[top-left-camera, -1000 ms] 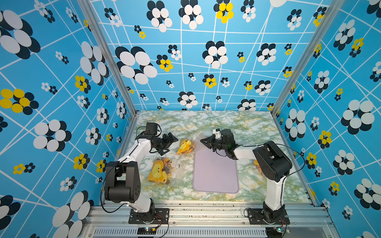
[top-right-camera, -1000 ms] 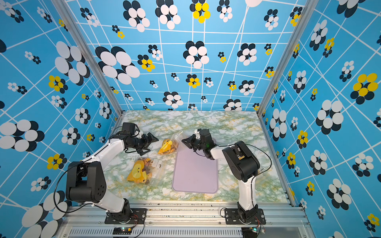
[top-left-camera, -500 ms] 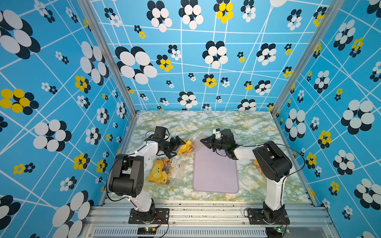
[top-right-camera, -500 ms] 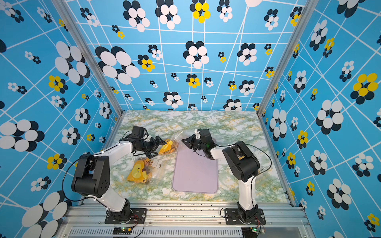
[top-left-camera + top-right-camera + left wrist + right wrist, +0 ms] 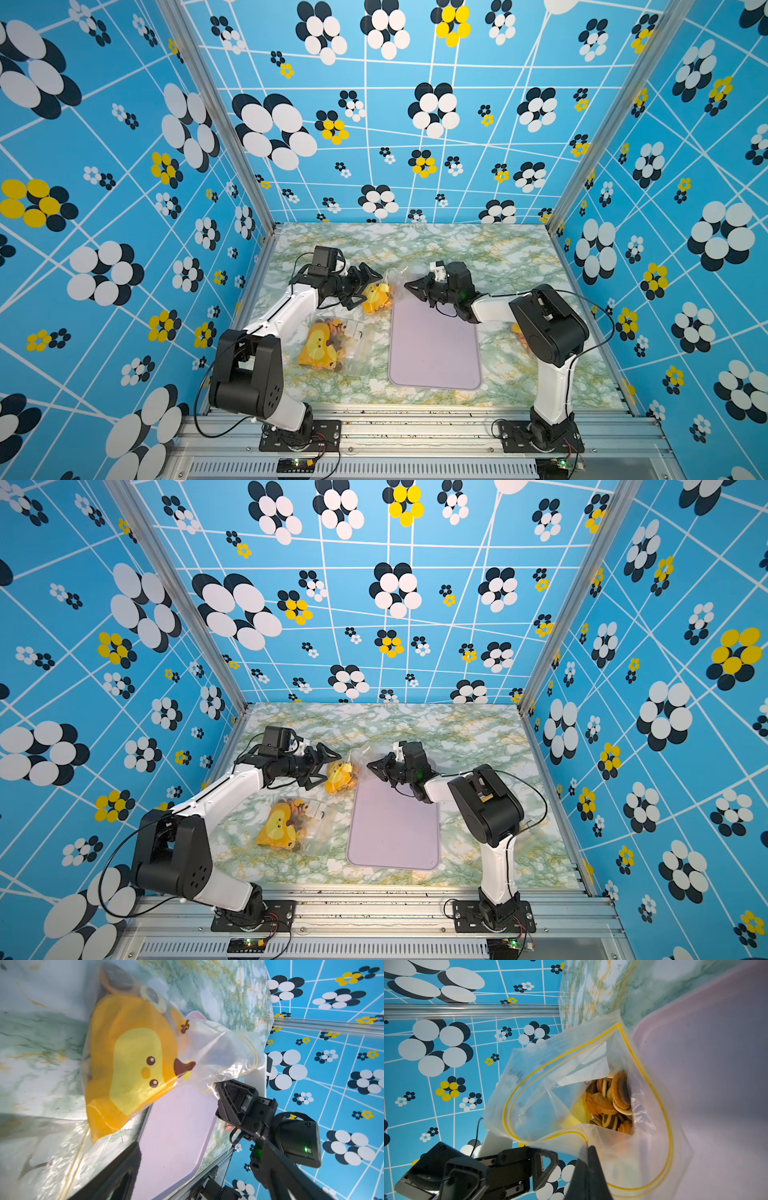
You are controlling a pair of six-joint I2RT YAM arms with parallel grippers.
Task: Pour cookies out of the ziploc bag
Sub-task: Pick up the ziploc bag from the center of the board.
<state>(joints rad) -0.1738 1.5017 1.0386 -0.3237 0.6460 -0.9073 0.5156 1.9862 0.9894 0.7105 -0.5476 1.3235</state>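
**Right pincer** (image 5: 410,286): my grasping side. Its jaws are clenched on the rim of the bag (image 5: 378,296), pinching one lip of the mouth just beside the far left corner of the tray (image 5: 434,353). Through the right wrist camera I see the dark fingertip (image 5: 591,1159) biting the clear plastic where the yellow zip line folds. The mouth gapes wide toward that camera.

**Left pincer** (image 5: 368,291): released. In both top views I see its jaws spread wide at the bag's bottom end. I cannot tell whether either finger touches the plastic.

**Bag:** clear, with an orange-and-yellow chick print (image 5: 135,1059). It lies between my two pincers. Its body rests on the counter (image 5: 498,257), left of centre and about midway between the back and front edges. Its mouth end is lifted toward the tray.

**Cookies** (image 5: 610,1101): those I can see are inside the bag, heaped at its bottom end. They are round, orange and dark brown, some with dark centres.

**Tray:** lilac and flat with rounded corners. It runs from the middle of the counter toward its front edge.

**Second bag** (image 5: 328,347): it carries the same print and lies flat on the counter left of the tray, nearer the front edge than the first bag. Neither pincer touches it.
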